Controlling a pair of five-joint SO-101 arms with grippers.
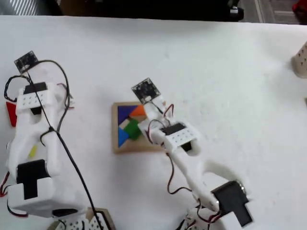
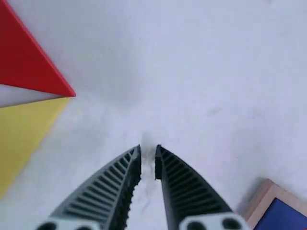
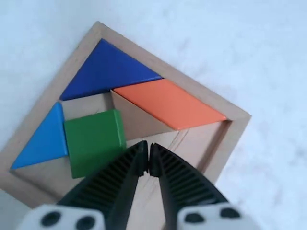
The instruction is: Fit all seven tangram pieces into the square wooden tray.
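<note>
White tabletop (image 1: pixel 230 72): the tray (image 1: pixel 115 136), five pieces in, is overhung by the right hand (image 3: pixel 147 158), tips together, likely for nudging the square (image 3: pixel 93 141); red piece (image 2: pixel 24 57) and yellow piece (image 2: pixel 19 134) are left beside the closed, empty left hand (image 2: pixel 147 163).

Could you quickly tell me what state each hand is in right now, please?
Left hand: closed, holding nothing, over the table.
Right hand: closed, holding nothing, above the wooden tray.
</note>
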